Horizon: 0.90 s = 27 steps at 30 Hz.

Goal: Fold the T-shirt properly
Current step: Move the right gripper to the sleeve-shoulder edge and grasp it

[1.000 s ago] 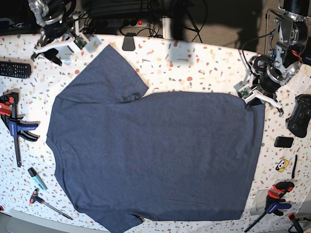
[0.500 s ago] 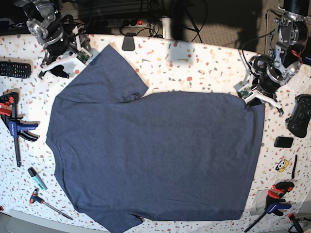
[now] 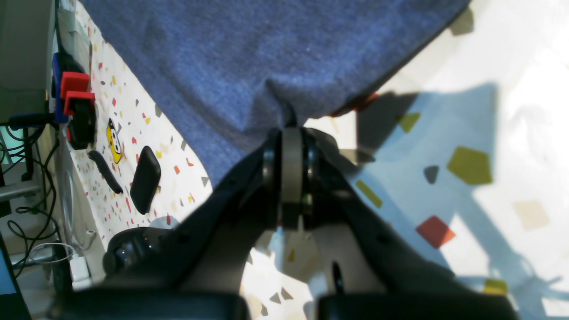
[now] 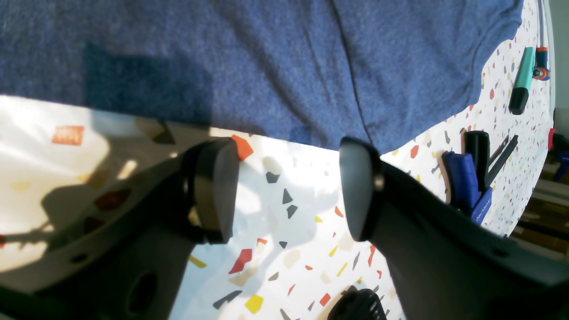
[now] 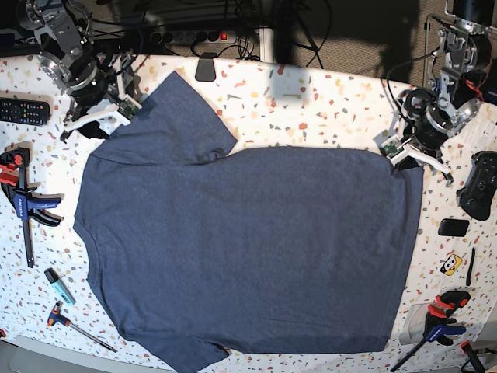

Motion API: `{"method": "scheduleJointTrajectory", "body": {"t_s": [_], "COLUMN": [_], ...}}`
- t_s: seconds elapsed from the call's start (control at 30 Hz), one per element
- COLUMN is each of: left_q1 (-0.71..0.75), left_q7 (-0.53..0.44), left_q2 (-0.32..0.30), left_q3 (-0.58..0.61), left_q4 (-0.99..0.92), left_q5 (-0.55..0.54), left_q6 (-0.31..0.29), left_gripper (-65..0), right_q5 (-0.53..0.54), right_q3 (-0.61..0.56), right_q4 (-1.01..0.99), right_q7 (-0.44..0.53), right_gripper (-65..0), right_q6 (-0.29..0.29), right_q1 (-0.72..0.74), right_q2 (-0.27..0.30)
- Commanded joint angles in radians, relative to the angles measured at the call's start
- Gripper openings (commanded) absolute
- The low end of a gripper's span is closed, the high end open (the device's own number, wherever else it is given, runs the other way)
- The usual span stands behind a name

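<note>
The dark navy T-shirt (image 5: 248, 241) lies spread flat on the speckled table, plain side up, one sleeve pointing to the back left. My left gripper (image 5: 408, 161) is at the shirt's back right corner. In the left wrist view the left gripper (image 3: 290, 129) is shut on a pinch of the T-shirt (image 3: 275, 53) edge. My right gripper (image 5: 97, 124) hovers beside the back-left sleeve. The right wrist view has the right gripper (image 4: 286, 186) open over bare table, its fingers (image 4: 213, 195) just short of the T-shirt (image 4: 266, 66) sleeve edge, with nothing between them.
Left of the shirt lie a remote (image 5: 23, 111), a blue clamp (image 5: 27, 203), a marker (image 5: 58, 285) and a screwdriver (image 5: 78, 326). On the right sit a game controller (image 5: 481, 185), a small black block (image 5: 453, 227), a yellow sticker (image 5: 450, 264) and another clamp (image 5: 439, 318).
The right arm has come forward from the table's back left corner and now sits close against the sleeve, still open. The left gripper and the shirt have not moved.
</note>
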Motion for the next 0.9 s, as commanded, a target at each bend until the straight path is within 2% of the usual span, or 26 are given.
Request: {"method": "scheduleJointTrajectory", "body": {"t_s": [0.0,0.27,0.53,0.87], "left_q1": [0.002,0.002,0.002,0.002], "left_q7": [0.019,0.057,0.056,0.056], "left_q2": [-0.009,-0.010,-0.009,-0.010], "left_q3": [0.002,0.002,0.002,0.002], "left_q4": [0.002,0.002,0.002,0.002], "left_q5": [0.004,0.003,0.003,0.003], "left_q6": [-0.026,-0.026,-0.026,-0.026], "left_gripper": [-65.0,-65.0,-65.0,-65.0], "right_q5": [0.005,-0.058,-0.058,-0.054], "right_q3": [-0.014,-0.156,-0.166,-0.166], "right_q4": [0.007,-0.014,-0.026,-0.138], "right_q7": [0.010,-0.034,-0.032,-0.022], "right_gripper": [-29.1,-29.1,-29.1,-29.1], "right_q6": [0.011,0.009,0.010,0.011], "right_q1": [0.010,0.090,0.127,0.209], "right_q2": [0.013,-0.004,-0.037,-0.072]}}
